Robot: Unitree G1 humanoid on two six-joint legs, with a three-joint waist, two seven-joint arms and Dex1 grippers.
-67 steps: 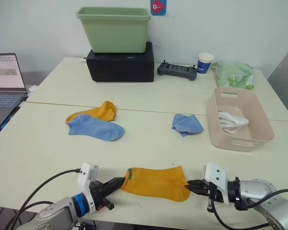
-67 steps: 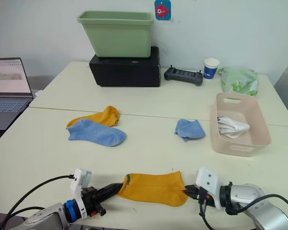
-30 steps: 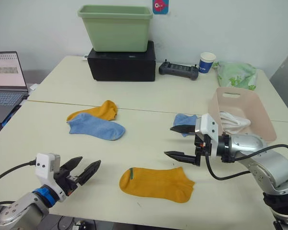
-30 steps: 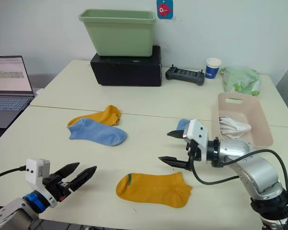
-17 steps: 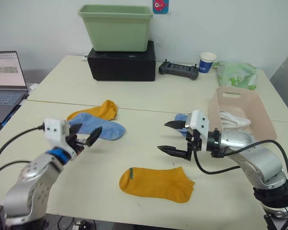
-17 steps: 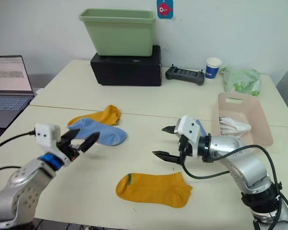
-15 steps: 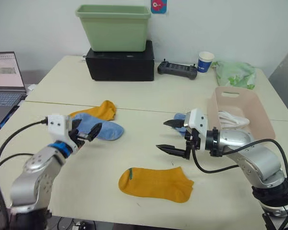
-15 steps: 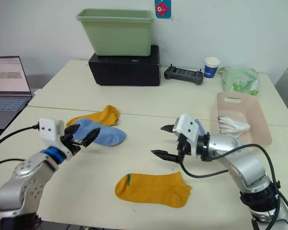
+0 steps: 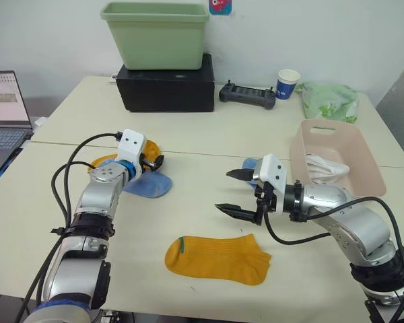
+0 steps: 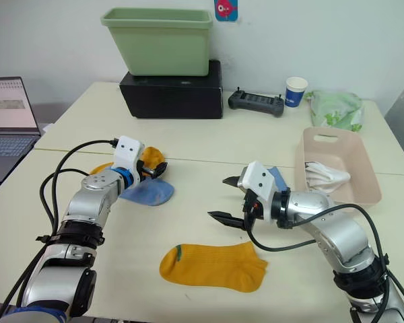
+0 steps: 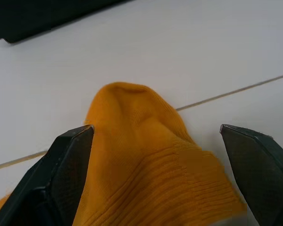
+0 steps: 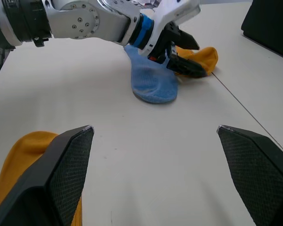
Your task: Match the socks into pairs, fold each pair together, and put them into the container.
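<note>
L gripper (image 11: 155, 165), jaws apart, straddles far mustard sock (image 11: 146, 165) just beside blue sock (image 9: 145, 183), well left of pink container (image 9: 370, 182): risk it pinches both; R gripper (image 9: 237, 192) jaws apart, empty.

Cream table (image 9: 209, 134) — socks (image 9: 217, 258), pink tub (image 9: 333, 196), black box (image 9: 166, 90).

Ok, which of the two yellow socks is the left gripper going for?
The far yellow sock, partly under the blue sock; the left gripper straddles it, not the flat near one.
</note>
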